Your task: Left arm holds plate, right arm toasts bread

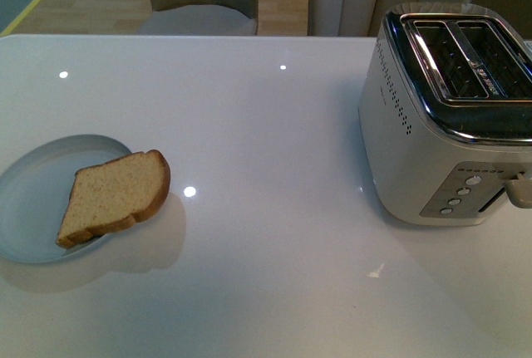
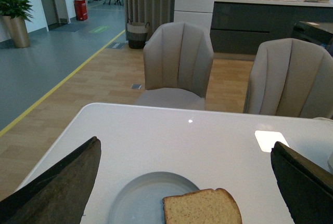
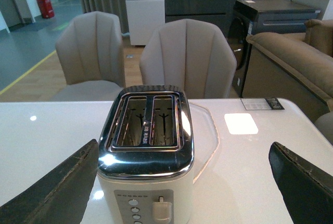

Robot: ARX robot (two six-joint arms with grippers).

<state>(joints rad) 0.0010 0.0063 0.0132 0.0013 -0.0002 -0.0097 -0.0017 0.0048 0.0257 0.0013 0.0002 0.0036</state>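
Front view: illumination is overhead and even, with a cool cast. The glossy white surface (image 1: 274,142) carries three small round glare spots: upper left, upper centre, and just right of the bread (image 1: 116,198). A soft shadow spreads below the plate (image 1: 33,200) toward the lower frame. The chrome rim of the toaster (image 1: 432,142) mirrors bright streaks. Each wrist view shows one rectangular light reflection on the surface. Backgrounds are sharp.
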